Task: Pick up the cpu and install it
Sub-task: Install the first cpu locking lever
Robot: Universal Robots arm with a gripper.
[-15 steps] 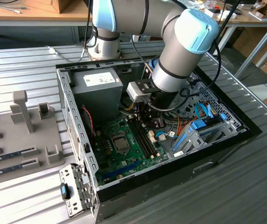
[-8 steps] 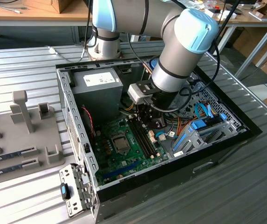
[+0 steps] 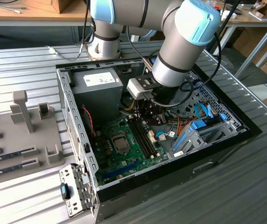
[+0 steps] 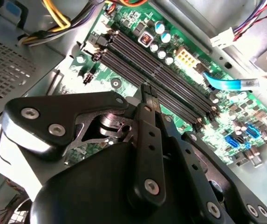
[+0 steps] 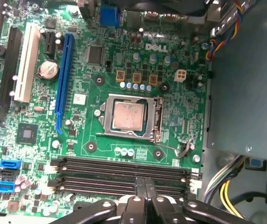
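Gripper [image 5: 145, 186] fills the near edge of both wrist views, fingers pressed together, nothing between them. Its tips hang over the black memory slots [image 5: 124, 175] of the green board [image 5: 170, 135]. The cpu [image 5: 129, 115] sits seated in its metal socket frame [image 5: 157, 116] near the board's middle, well apart from the gripper. In the exterior view the arm [image 3: 180, 46] reaches down into the open computer case [image 3: 77, 140], which lies on the desk [image 3: 245, 186].
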